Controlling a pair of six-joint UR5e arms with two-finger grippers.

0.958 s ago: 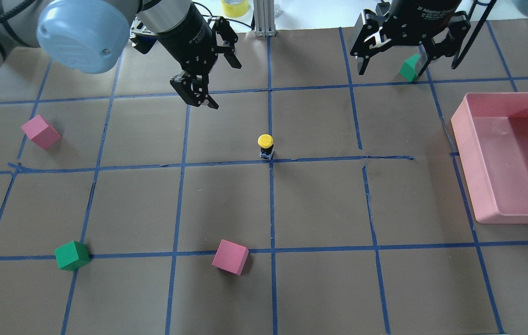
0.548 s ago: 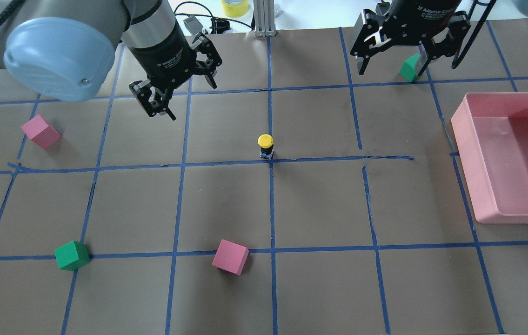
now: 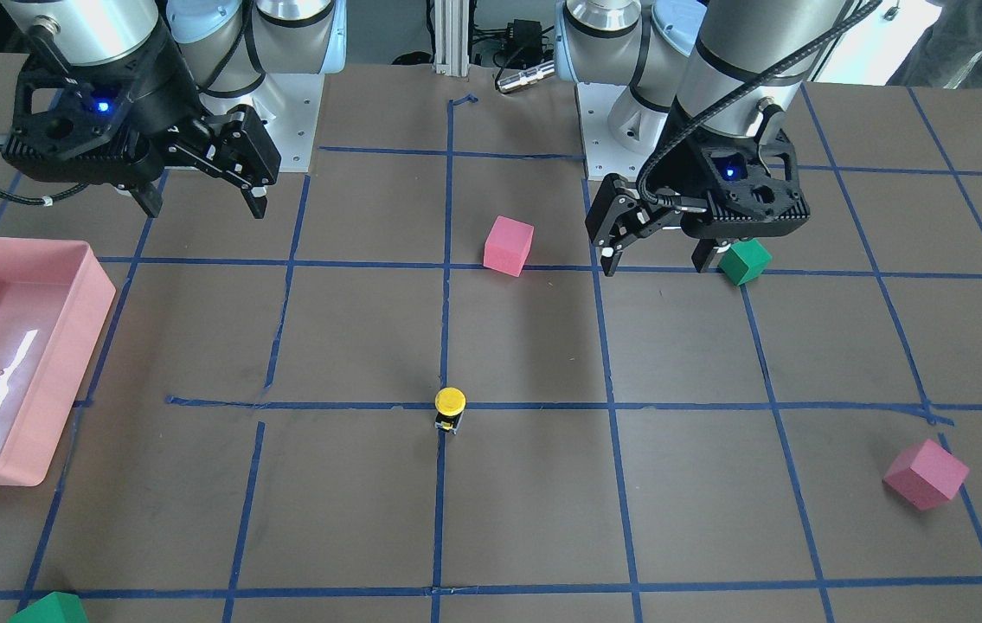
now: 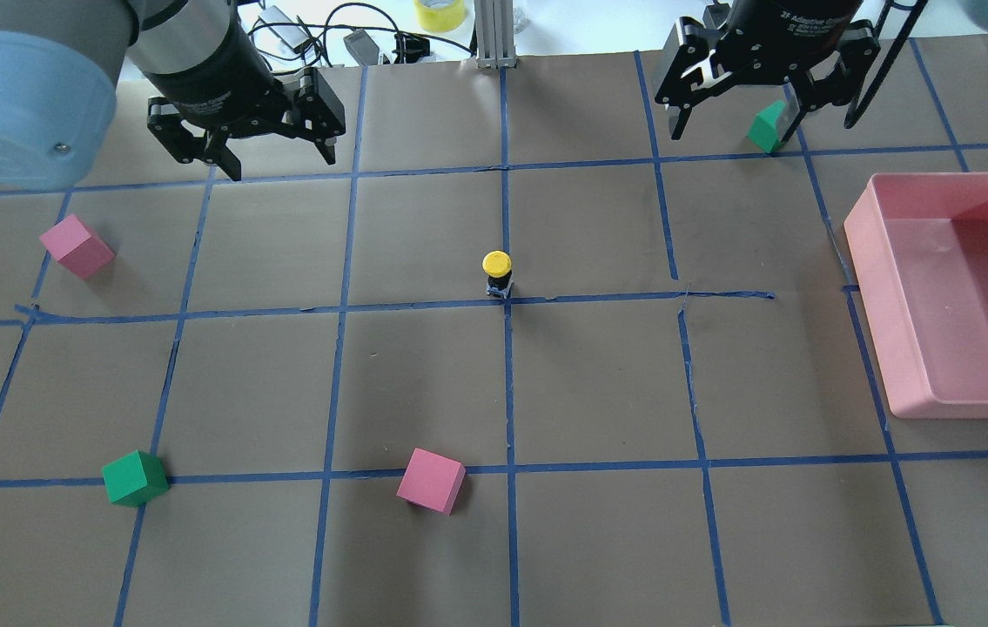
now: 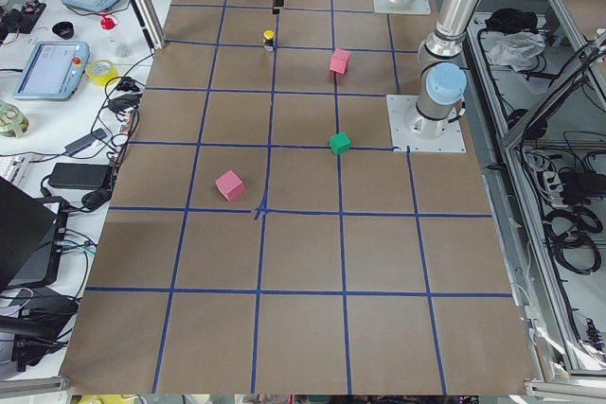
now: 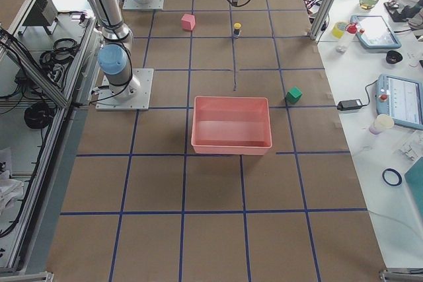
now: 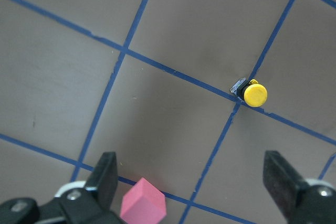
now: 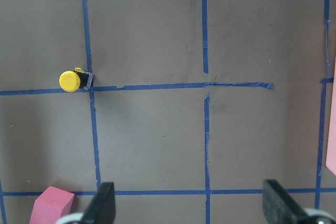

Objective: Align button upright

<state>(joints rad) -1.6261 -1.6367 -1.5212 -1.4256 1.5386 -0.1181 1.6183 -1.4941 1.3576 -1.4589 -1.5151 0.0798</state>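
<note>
Starting w/ the front-facing view: the button [image 3: 450,407] is seen standing upright, yellow cap on top, at a crossing of the blue tape lines [image 3: 612,407] near the middle of the table [image 3: 352,346]. The left gripper [image 3: 655,258] is held above the table w/ jaws spread wide and empty. The right gripper [image 3: 203,206] is held the same way, also wide and empty. Both are well apart from the button. A pink tray [image 3: 101,298] is placed on the right arm's side. A pink cube [image 3: 509,246] is found btw. the button and the robot base. A green cube [image 3: 745,262] is partly covered by one left finger in this view.

Overhead view: the button is shown at the centre, on the tape crossing, cap up. Both grippers are seen at the upper edge, left and right, jaws wide. The green cube is shown here well apart from the left gripper.

Side views: the button is seen small and upright; finger opening cannot be judged there.

Wrist views: in the left one the button is seen beyond the two spread fingers [image 7: 107,177], w/ the pink cube low beside one finger. In the right one the button is seen at the left, and the tray's edge at the right border.
</note>
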